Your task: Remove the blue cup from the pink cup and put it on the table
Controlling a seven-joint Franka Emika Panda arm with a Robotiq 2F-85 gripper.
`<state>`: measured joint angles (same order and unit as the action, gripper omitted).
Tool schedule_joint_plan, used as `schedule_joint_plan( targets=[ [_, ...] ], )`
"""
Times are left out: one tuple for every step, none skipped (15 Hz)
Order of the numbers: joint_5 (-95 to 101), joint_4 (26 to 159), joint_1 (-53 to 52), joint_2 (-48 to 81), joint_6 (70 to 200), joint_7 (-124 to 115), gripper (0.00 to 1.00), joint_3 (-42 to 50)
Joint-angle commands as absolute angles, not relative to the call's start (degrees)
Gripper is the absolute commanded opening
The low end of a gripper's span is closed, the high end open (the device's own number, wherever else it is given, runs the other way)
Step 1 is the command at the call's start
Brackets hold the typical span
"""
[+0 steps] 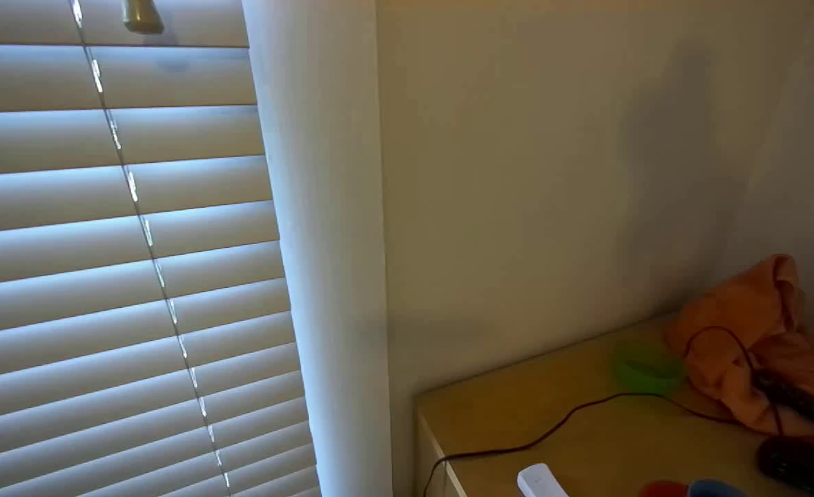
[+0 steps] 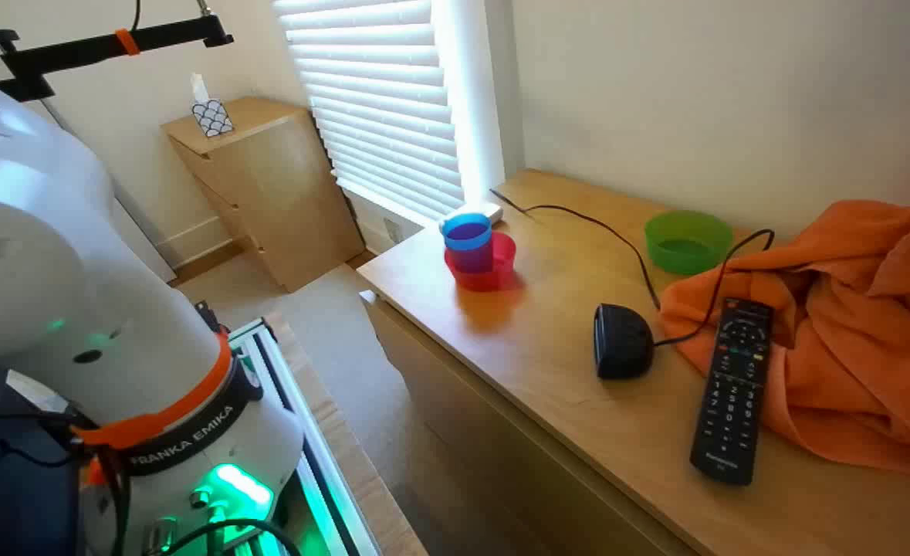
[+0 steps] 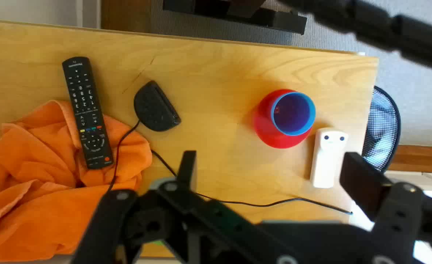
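The tabletop [image 3: 216,121] before you is the set-down surface, and its half of the task is not yet done; you are judged to be at the approach step. Your pincer [image 3: 270,165] has its jaws spread wide, with nothing clamped between them, and hangs above the surface. The pink cup [image 3: 268,128], nearly red in tone, stands on the tabletop. The blue cup [image 3: 293,113] sits inside it, rim standing proud; whether it leans cannot be established. Your next move appears to call for centring over the blue cup, descending, gripping its wall alone, lifting straight, then setting it down beside the pink cup.
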<state>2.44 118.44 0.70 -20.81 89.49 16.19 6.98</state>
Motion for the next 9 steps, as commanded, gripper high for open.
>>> schedule_joint_plan(
  targets=[
    [2.34, 118.32, 1.06, -20.74, 89.39, 16.28, 1.00, 6.68],
    [2.17, 120.34, 1.14, -21.37, 90.53, 14.69, 1.00, 6.29],
    [1.95, 121.62, 1.20, -21.72, 91.13, 13.60, 1.00, 6.07],
    [1.64, 123.77, 1.32, -22.21, 91.67, 11.88, 1.00, 5.75],
    [1.31, 125.27, 1.32, -22.35, 91.48, 10.61, 1.00, 5.50],
    [1.08, 127.23, 1.24, -22.55, 91.35, 9.54, 1.00, 5.18],
    [-0.15, 127.89, 0.94, -22.24, 90.63, 9.95, 1.00, 5.35],
    [-0.70, 127.06, 0.71, -21.66, 89.61, 11.64, 1.00, 5.62],
    [0.83, 125.53, 1.03, -20.72, 89.75, 11.30, 1.00, 5.24]
  ],
)
